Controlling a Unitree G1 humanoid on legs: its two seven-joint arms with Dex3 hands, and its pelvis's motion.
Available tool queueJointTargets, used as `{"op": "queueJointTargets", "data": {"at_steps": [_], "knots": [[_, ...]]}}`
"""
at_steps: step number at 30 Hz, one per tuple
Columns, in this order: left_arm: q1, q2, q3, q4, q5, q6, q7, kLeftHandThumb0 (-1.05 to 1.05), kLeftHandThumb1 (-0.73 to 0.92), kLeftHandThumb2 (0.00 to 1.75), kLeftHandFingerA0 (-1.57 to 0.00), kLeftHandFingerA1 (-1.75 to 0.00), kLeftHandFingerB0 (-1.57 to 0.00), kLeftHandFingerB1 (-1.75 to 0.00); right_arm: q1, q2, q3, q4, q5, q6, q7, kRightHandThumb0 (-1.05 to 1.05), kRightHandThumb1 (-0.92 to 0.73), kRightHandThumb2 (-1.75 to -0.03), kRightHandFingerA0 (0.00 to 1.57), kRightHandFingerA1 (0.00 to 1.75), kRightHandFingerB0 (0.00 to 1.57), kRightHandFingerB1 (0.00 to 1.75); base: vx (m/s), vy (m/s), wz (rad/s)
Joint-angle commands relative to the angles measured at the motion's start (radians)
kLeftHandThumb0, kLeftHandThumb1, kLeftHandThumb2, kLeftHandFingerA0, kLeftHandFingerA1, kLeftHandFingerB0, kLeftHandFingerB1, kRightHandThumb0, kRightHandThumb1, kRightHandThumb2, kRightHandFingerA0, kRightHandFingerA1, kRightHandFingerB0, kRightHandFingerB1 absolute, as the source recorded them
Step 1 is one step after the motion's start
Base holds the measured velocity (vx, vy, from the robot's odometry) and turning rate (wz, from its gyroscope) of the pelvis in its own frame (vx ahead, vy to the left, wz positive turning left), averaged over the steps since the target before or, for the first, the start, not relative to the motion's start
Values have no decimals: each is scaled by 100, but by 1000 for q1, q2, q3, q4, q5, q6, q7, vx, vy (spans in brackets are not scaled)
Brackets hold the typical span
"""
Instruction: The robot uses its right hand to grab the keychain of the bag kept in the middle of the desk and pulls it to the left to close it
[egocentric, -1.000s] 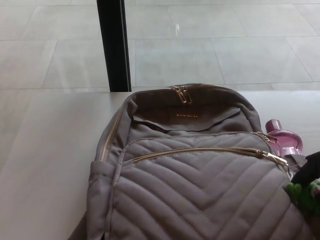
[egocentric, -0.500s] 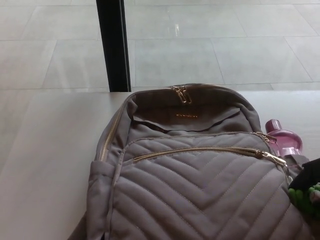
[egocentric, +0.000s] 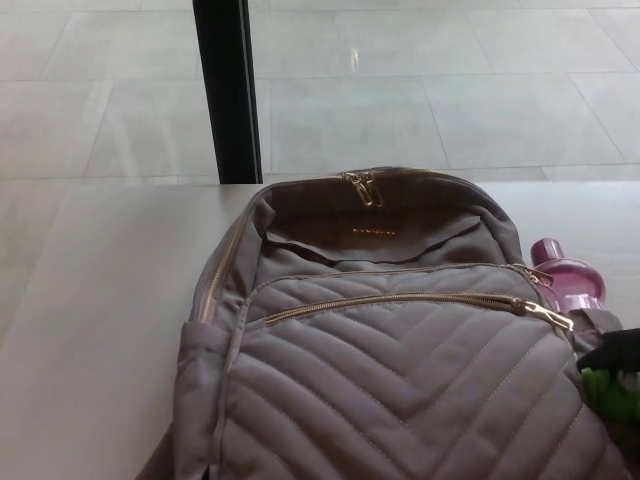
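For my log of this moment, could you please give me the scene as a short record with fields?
Surface: white desk, bag in its middle
Bag: grey quilted backpack, gold zips
Front zip: pull at the track's right end
Side: pink bottle at the backpack's right
Hands: right hand at picture's right edge, grip unclear; left hand not in view
Near it: green item just below

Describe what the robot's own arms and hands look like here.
Only a sliver of the right robot hand shows, at the right edge beside the backpack: a plain black, rounded shape. No cables or markings are visible. A bright green patch sits just below it; whether it is part of the robot hand is unclear. The left robot hand is not in view.
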Motion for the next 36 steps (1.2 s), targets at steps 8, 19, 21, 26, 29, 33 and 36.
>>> {"op": "queueJointTargets", "data": {"at_steps": [8,19,21,26,29,33,36], "knots": [[5,0,0,7,-5,-23,10,-86,92,84,-64,-63,-60,-52,45,64,-55,40,-52,-109,-110,-22,-75,-64,76,159,66,46,0,0,0],[12,-6,12,10,-15,-25,5,-89,92,87,-71,-66,-61,-52,52,179,-96,61,-61,-220,-217,-15,-72,-83,89,167,87,93,0,0,0],[12,-6,9,11,-9,-31,10,-90,92,86,-71,-65,-61,-52,53,207,-106,70,-62,-248,-251,-13,-56,-95,109,157,94,101,0,0,0],[10,-7,11,13,-9,-36,1,-90,92,86,-71,-67,-61,-53,67,231,-114,99,-94,-320,-302,-12,-56,-100,95,164,92,107,0,0,0],[11,-8,12,7,-10,-30,10,-89,92,86,-71,-67,-61,-52,76,229,-107,125,-129,-371,-341,-14,-53,-105,94,167,93,105,0,0,0],[10,-6,10,18,-6,-38,8,-89,92,84,-69,-64,-62,-51,81,233,-103,145,-153,-403,-373,-13,-54,-89,89,175,72,146,0,0,0],[12,-9,13,12,-11,-34,7,-91,92,88,-69,-65,-58,-51,83,278,-116,170,-143,-452,-439,-15,-47,-110,94,175,78,152,0,0,0]]}}
